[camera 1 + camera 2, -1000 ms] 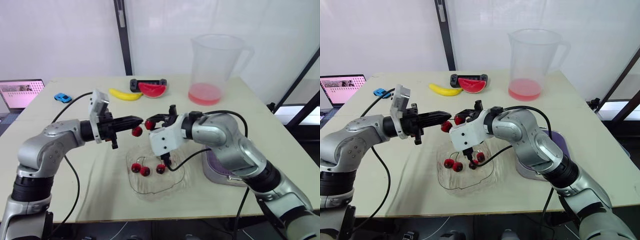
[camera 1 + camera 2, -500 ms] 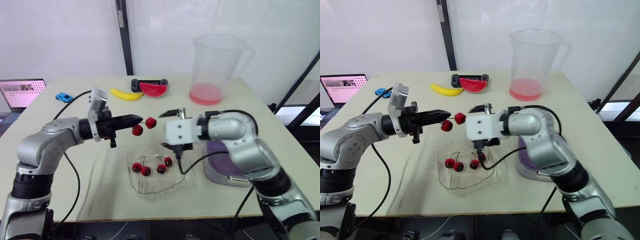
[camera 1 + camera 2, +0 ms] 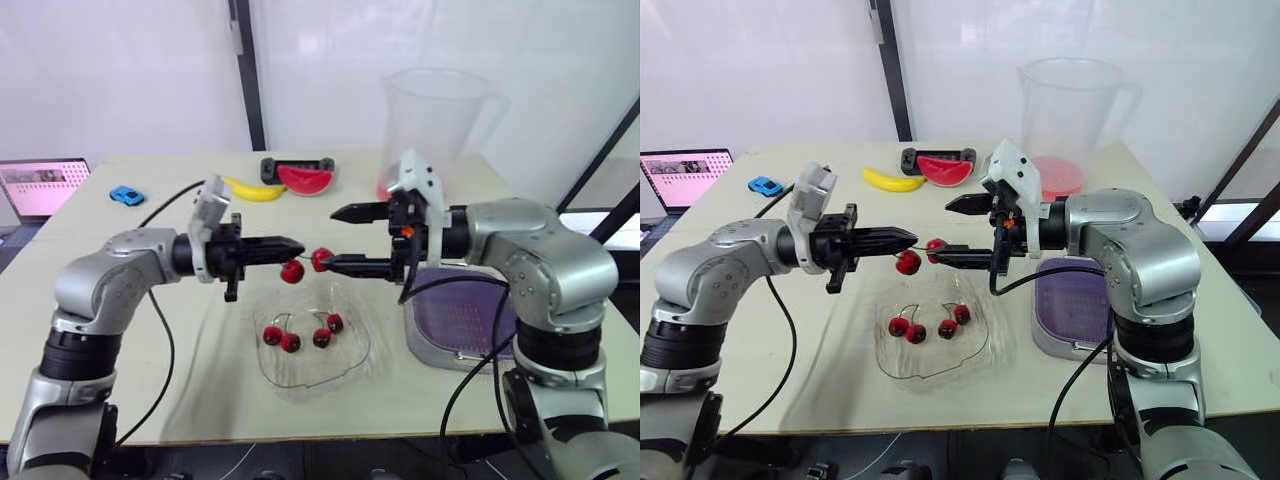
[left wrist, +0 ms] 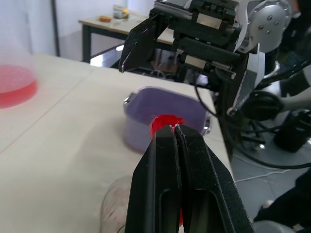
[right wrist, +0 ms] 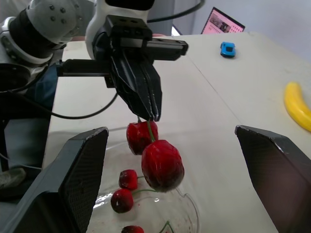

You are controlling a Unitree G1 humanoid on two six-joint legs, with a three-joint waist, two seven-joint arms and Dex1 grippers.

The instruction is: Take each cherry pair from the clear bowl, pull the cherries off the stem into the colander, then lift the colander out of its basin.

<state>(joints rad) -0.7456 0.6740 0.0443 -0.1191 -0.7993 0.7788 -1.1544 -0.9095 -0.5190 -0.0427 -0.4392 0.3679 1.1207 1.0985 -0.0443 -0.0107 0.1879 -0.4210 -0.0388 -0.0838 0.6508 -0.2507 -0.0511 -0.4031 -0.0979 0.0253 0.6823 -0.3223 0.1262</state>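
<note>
The left gripper (image 3: pixel 296 244) has its two fingers pressed flat together on the stem of a cherry pair (image 5: pixel 153 151). The two red cherries hang just under its fingertips. The right gripper (image 3: pixel 334 238) faces it tip to tip, jaws spread wide with nothing between them. One cherry sits right at the tip of its lower finger (image 3: pixel 355 266). Whether it touches that finger cannot be made out. The other cherry hangs a little further back, nearer the left fingertips.

Below both sets of fingertips lies the clear bowl (image 3: pixel 345 360), with four more cherries (image 3: pixel 290 342) on their stems in its bottom. The purple colander (image 3: pixel 460 320) sits in its grey basin (image 3: pixel 412 342), behind the right fingertips and under that arm's wrist — well apart from where the pair hangs.

The step in hand looks like the plucking of this pair: stem pinned on one side, the free gripper lined up for a fruit. Nothing can be seen in the colander yet, so the task seems early.

Next, the right fingers likely need to close around the nearer cherry — it should sit between the pads, not ride on the lower one. Then they pull away from the left tips while those hold firm. A round, glossy fruit may squirt out of a shallow pinch. As things stand it would drop back into the bowl, so the pulled cherry has to be carried across to the colander.
</note>
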